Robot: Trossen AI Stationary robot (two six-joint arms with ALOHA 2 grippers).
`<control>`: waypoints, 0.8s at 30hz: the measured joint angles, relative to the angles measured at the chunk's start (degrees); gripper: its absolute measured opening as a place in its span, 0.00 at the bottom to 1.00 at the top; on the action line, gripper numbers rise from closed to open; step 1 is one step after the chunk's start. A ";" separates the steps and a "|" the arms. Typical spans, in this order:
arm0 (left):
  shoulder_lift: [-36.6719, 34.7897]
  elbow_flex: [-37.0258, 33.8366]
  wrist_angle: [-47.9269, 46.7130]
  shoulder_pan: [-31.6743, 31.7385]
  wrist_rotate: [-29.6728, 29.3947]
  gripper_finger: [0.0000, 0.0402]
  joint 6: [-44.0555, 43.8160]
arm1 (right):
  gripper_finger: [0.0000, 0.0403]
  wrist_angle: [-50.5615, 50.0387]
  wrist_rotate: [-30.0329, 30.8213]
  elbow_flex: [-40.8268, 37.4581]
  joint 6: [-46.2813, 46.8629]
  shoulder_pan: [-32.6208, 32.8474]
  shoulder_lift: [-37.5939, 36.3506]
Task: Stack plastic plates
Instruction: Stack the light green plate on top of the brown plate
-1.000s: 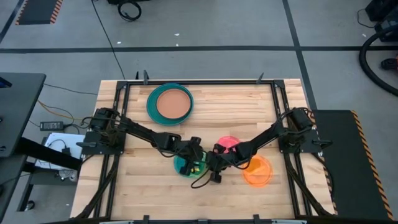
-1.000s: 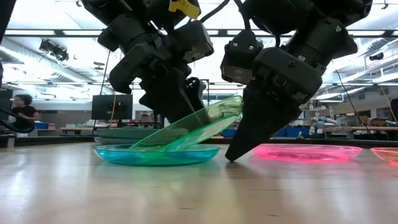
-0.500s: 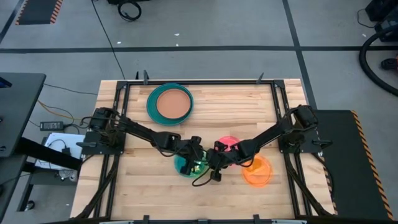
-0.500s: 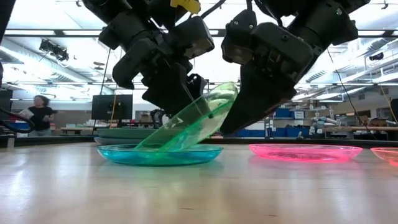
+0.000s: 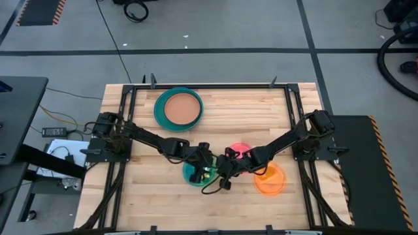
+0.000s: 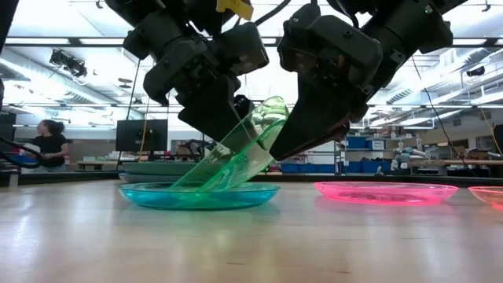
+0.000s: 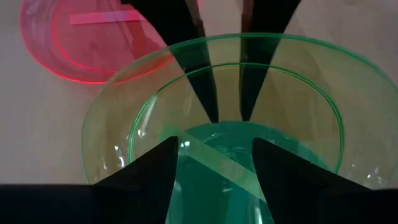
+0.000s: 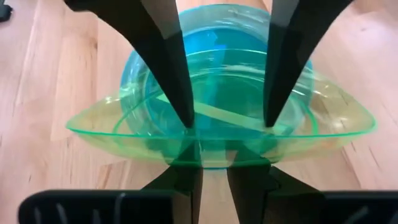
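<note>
A small translucent green plate (image 6: 232,157) stands tilted, its lower rim inside a blue plate (image 6: 196,196) lying flat on the table and its raised rim (image 6: 271,108) pointing toward the table's right. My left gripper (image 7: 214,143) is open above the green plate's upper face. My right gripper (image 8: 214,162) is shut, leaving only a narrow slit, under the plate's raised side. A pink plate (image 5: 240,150) and an orange plate (image 5: 270,179) lie flat to the right. A tan-brown plate sits in a large teal plate (image 5: 160,111) at the far edge. My left gripper has its open fingertips (image 8: 186,118) on the green plate's inner upper face (image 8: 227,112), slanting down from the table's left. My right gripper has its shut fingers (image 6: 302,130) under the plate's raised side (image 7: 227,74), slanting in from the right, holding that rim up off the blue plate.
The pink plate (image 6: 385,191) lies close to the right of the blue plate, under my right arm. The orange plate (image 6: 491,192) is farther right. Black frame rails run along the table's edges. Bare wood lies at the near left and far right.
My right gripper has risen from the table top and moved toward the table's left, under the green plate's raised side. The plate has tipped steeper: its right rim has gone up, while its lower rim has stayed in the blue plate. My left gripper has kept its place.
</note>
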 joint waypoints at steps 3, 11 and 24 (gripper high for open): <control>0.00 0.00 0.20 0.71 -0.16 0.54 0.31 | 0.20 0.49 0.02 0.00 -0.28 0.00 0.00; -2.85 1.91 -3.57 2.02 -1.11 0.54 2.40 | 0.20 1.54 0.05 0.09 -2.55 -1.05 -0.77; -7.13 4.63 -16.74 4.84 -3.98 0.54 5.53 | 0.20 5.56 0.31 0.02 -14.29 -6.32 -3.76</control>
